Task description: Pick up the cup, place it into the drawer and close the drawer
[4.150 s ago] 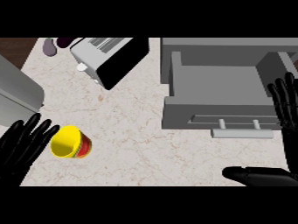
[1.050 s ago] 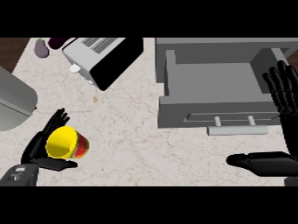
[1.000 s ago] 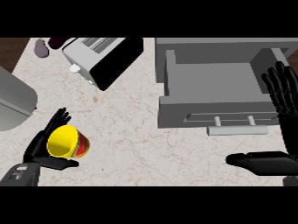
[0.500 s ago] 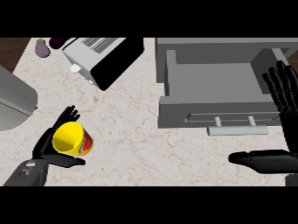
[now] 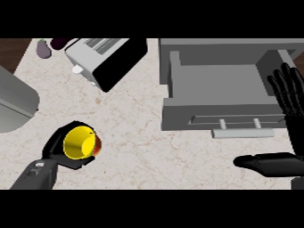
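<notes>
Lifted and tipped since half a second ago, now wrapped more fully by the left hand, fingers and thumb curled round its rim and body: the cup, above the counter near its front-left corner. Bright yellow inside, red-orange along the outer wall showing at the right side, round mouth seen as an oval. Mouth turned up toward the viewer and a little to the left, long axis running from mouth to base, leaning down and to the right, base mostly hidden. Resting open at the counter's right edge, fingers straight and pointing toward the back, thumb stretched out to the left near the front-right corner: the right hand, in much the same place as before. Pulled out and open toward the front at the back-right of the counter: the grey drawer, bare grey floor inside, front panel with a pale bar handle, well apart from the cup. Set at an angle along the back edge: a toaster, silver with a black side, a dark purple object just to its left. Over the left edge: a large grey rounded shape.
</notes>
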`<action>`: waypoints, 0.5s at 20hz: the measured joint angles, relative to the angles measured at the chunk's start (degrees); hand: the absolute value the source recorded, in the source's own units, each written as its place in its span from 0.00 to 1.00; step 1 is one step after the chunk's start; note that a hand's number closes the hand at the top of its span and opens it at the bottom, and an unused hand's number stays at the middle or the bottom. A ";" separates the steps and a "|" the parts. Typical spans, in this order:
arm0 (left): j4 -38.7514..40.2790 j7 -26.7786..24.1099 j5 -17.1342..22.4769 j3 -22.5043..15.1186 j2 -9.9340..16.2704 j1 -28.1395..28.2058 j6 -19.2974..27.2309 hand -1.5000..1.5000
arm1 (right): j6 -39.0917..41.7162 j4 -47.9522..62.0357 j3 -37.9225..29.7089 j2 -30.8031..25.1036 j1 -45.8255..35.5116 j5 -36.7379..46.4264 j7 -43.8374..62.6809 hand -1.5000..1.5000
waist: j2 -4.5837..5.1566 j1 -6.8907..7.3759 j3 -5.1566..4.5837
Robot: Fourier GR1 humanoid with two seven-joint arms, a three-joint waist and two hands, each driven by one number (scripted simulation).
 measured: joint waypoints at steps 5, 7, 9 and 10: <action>-1.32 -0.39 2.56 0.66 -1.27 0.54 -0.56 1.00 | 0.32 -0.08 -0.31 -0.55 -0.04 0.11 0.07 0.00 | -0.01 0.10 0.01; -1.64 -0.78 5.40 3.40 -1.27 0.20 1.14 1.00 | 0.19 -0.12 -0.27 -0.52 0.49 0.56 -0.13 0.00 | -0.06 0.27 0.03; -1.58 -2.22 8.15 6.54 -1.76 0.50 4.37 1.00 | -0.21 0.13 -0.09 -0.12 0.61 1.05 -0.61 0.00 | 0.02 0.43 0.02; -1.60 -2.76 9.38 8.01 -1.71 0.26 5.79 1.00 | -0.12 0.42 -0.33 -0.29 0.22 0.87 -0.57 0.00 | 0.04 0.46 0.02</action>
